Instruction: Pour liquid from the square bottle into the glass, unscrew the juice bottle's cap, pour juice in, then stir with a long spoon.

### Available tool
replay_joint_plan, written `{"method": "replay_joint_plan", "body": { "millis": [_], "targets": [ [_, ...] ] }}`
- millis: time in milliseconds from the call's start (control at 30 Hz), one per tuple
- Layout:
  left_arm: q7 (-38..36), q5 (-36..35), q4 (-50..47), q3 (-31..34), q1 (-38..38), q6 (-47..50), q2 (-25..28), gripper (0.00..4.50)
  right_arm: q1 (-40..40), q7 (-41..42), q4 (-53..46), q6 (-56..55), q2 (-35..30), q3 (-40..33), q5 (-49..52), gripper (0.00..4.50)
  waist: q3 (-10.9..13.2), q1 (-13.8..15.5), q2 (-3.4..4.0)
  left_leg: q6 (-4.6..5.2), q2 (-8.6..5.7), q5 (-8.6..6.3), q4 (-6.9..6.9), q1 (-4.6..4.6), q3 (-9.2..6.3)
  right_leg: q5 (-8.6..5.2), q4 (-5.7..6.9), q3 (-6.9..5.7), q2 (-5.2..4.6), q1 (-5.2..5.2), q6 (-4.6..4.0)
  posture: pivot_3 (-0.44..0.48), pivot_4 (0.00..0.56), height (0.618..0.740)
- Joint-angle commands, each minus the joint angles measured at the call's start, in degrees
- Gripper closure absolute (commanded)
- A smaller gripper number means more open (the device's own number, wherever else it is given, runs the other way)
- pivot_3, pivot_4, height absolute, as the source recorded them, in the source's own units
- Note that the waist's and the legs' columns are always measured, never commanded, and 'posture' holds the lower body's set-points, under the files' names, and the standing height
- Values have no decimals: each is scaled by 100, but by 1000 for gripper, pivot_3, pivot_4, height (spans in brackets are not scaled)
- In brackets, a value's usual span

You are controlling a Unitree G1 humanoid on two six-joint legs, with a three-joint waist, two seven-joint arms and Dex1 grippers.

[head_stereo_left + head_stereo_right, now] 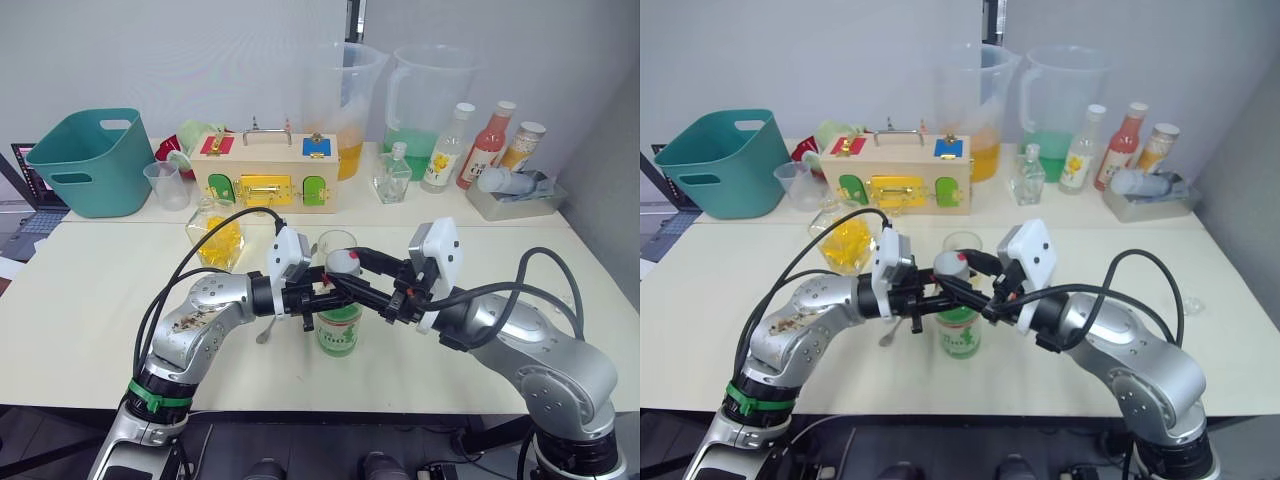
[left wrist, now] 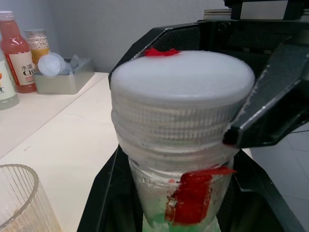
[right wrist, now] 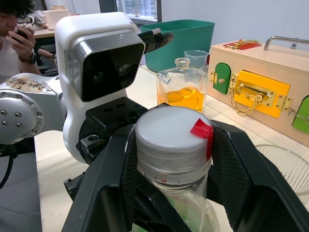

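At the centre of the frame, the juice bottle (image 1: 339, 328) stood upright on the bench (image 1: 90, 320). The left hand (image 1: 318, 296) was clamped around its neck while the right hand (image 1: 345, 271) gripped the juice bottle's cap (image 1: 345, 262), which still sat on the threads. The glass (image 1: 336, 243) stood just behind the bottle; its contents could not be judged. The square bottle (image 1: 215, 233) rested left of centre with yellow liquid inside. Judging by this, unscrewing was underway; the juice pour and stirring remained.
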Motion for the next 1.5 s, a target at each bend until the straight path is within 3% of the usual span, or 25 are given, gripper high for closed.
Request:
{"method": "replay_joint_plan", "body": {
  "millis": [33, 300, 500, 633, 700, 867, 900, 1000, 1167, 1333, 1500],
  "targets": [
    [36, -49, -236, 35, 25, 14, 28, 3245, -186, 713, 41, -262, -259, 20, 165, 2809, 0, -1, 0, 0, 0, 0, 0, 0, 0, 0, 0, 0, 0, 0, 0, 0, 150, 740],
    [-123, -131, -462, 111, 174, 47, 297, 3258, -1313, 3778, 2042, -1366, -870, 615, -255, 2809, 0, -89, 0, 0, 3, 0, -1, 3, 3, 0, -4, 0, 3, 1, 0, 0, 150, 740],
    [-211, -228, -652, 143, 236, 144, 538, 3258, -2450, 5408, 3588, -2142, -714, 1110, -764, 2809, 1, -117, 0, 1, 7, 0, -3, 4, 5, 0, 1, 1, 5, -6, -1, 0, 150, 740],
    [-185, -244, -693, 156, 262, 169, 624, 3258, -2834, 5987, 4067, -2206, -578, 1244, -865, 2809, 1, -84, 0, 1, 6, 0, -4, 1, 1, 0, 5, -1, 4, -8, -2, 0, 150, 740],
    [-152, -223, -698, 168, 265, 172, 623, 3258, -2972, 6176, 4220, -2207, -516, 1283, -911, 1738, 1, -66, 0, 0, 3, 0, -4, -1, 1, 0, 4, -1, 0, -7, -1, 0, 150, 740],
    [-140, -227, -715, 174, 281, 194, 624, 3258, -3043, 6453, 4331, -2169, -502, 1252, -1012, 44, 1, -70, 0, 0, 4, 0, -4, 0, 0, 1, 5, -2, 0, -8, -1, 0, 150, 740],
    [-142, -222, -709, 171, 280, 191, 622, 3258, -3055, 6470, 4351, -2173, -519, 1223, -1028, 13, 1, -70, 0, 0, 3, 0, -4, 0, 0, 1, 5, -2, 0, -8, -1, 0, 150, 740],
    [-148, -197, -666, 150, 264, 168, 605, 3258, -3053, 6447, 4359, -2027, -713, 1026, -979, 13, 1, -68, 0, 0, 4, 0, -4, 0, 0, 1, 5, -2, 0, -8, -1, 0, 150, 740],
    [-121, -133, -559, 89, 210, 107, 523, 3258, -2266, 5221, 3305, -1397, -990, 251, -659, 13, 1, -36, 0, 0, 4, 0, -4, -1, -2, 1, 7, -4, 0, -7, -1, 0, 150, 740],
    [-31, -108, -483, 23, 164, 105, 368, 3258, -1144, 2948, 1537, -257, -730, -796, 213, 13, 0, -24, 0, 0, 2, 0, -4, -1, 0, 1, 7, -1, -1, -6, -1, 0, 150, 740],
    [-9, -35, -398, -33, 136, 50, 266, 3258, -502, 1282, 403, 396, -458, -1029, 685, 13, 0, 4, 0, 0, 1, 0, -3, 2, 0, 0, 5, -1, 0, 0, 0, 0, 150, 740]
  ]
}}
